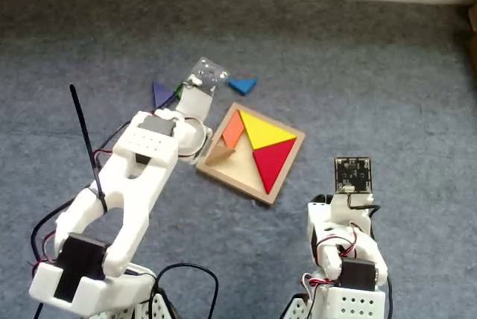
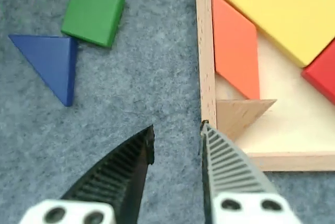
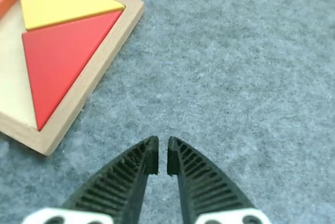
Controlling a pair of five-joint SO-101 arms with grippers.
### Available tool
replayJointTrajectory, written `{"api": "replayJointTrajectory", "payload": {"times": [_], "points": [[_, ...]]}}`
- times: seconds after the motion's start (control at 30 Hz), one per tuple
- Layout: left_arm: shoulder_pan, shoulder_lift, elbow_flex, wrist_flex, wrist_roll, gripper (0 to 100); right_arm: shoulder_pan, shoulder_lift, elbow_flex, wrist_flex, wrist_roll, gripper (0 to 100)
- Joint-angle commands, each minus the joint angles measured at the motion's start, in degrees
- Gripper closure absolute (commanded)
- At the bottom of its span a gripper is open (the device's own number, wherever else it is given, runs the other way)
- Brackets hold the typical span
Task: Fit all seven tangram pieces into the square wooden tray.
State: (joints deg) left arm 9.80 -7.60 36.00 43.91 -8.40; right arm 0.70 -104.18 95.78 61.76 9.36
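My left gripper (image 2: 176, 135) sits part-open and empty just outside the wooden tray (image 2: 205, 77) rim, probably to nudge the plain wood triangle (image 2: 238, 114) flat beside the orange parallelogram (image 2: 235, 46); my right gripper (image 3: 162, 153), nearly closed, holds nothing.

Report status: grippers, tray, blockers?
Left gripper open beside tray. Right gripper shut, empty, over carpet. Green square, dark blue triangle, light blue triangle outside tray. Nothing blocking.

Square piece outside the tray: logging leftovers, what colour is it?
The square piece is green, clearest in the left wrist view.
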Motion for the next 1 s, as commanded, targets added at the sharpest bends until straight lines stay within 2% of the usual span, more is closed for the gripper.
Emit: {"api": "replayJointTrajectory", "payload": {"times": [0.0,0.17,0.3,0.4,0.63,0.83,0.97], "points": [[0.22,0.04,-1.27,-4.31,-0.18,86,0.75,-0.48,8.13,-1.10,-0.09,95.4],[3.82,9.19,-4.35,-5.80,-0.62,86,0.75,-0.48,8.13,-1.10,-0.09,95.4],[6.37,11.82,-7.60,-0.18,-0.62,86,0.75,-0.48,8.13,-1.10,-0.09,95.4],[8.31,10.33,-7.60,2.99,-0.62,86,0.75,-0.48,8.13,-1.10,-0.09,95.4],[13.85,1.98,-0.48,3.52,-0.62,86,0.75,-0.48,8.13,-1.10,-0.09,95.4],[13.85,-5.67,3.47,3.52,-0.35,86,0.75,-0.48,8.13,-1.10,-0.09,95.4],[13.85,-5.41,4.26,3.08,-0.35,86,0.75,-0.48,8.13,-1.10,-0.09,95.4]]}}
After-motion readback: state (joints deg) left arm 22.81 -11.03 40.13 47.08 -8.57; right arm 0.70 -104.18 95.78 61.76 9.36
